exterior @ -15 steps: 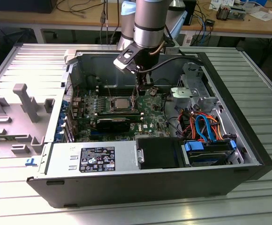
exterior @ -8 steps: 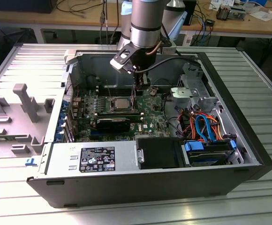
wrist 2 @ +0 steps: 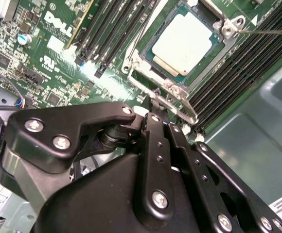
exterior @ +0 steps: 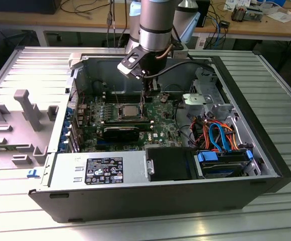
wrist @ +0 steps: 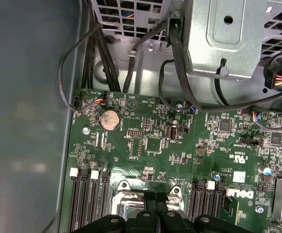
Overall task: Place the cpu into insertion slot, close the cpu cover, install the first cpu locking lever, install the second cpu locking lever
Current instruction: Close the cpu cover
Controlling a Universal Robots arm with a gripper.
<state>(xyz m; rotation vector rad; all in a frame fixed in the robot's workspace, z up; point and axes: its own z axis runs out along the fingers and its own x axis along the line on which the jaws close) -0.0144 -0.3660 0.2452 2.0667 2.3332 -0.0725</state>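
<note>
With the cpu [wrist 2: 187, 41] seated in the slot [exterior: 113, 113] at the exterior view's centre, the gripper [wrist 2: 153, 103], fingers [wrist 2: 155, 141] pressed together at its rim, could slip off the raised cpu cover and gouge the board [wrist 2: 58, 73] if it pushes off-line.
</note>
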